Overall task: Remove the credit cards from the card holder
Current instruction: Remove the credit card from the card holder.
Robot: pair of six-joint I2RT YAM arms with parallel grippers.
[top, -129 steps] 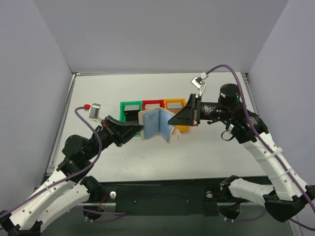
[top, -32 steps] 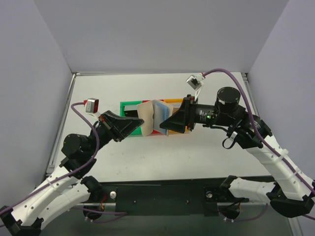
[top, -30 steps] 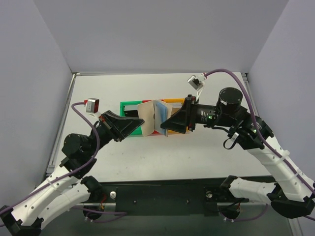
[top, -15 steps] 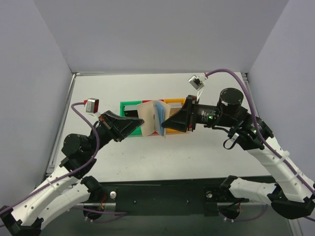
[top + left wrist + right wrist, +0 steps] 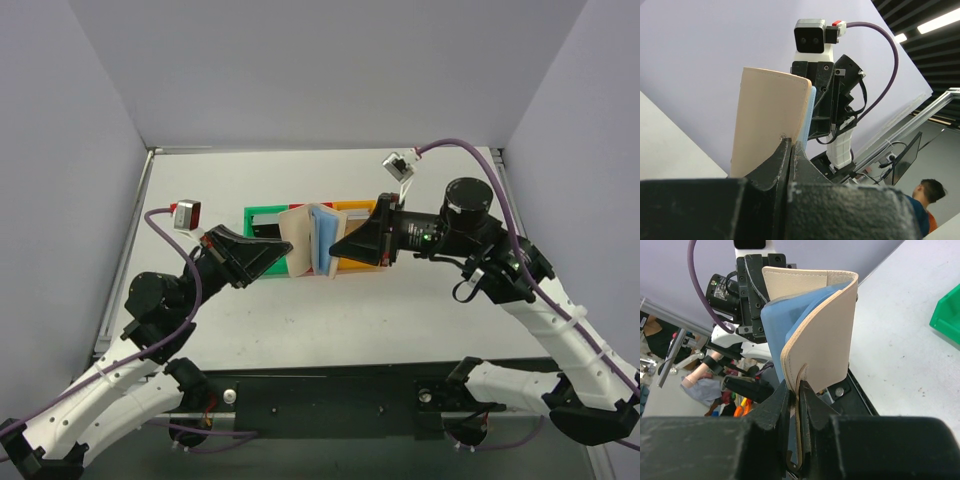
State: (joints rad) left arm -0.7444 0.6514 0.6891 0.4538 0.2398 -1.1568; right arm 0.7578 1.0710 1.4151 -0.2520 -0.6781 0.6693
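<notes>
Tan card holder pinched by left gripper, right gripper; wrist views reveal grips.

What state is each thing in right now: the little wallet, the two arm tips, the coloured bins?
card holder: held up between both arms, half open, blue inside showing.
left end effector: shut on one flap of the card holder.
right end effector: shut on the other flap.
green bin: upright on the table.
orange bin: upright on the table, partly hidden.
</notes>
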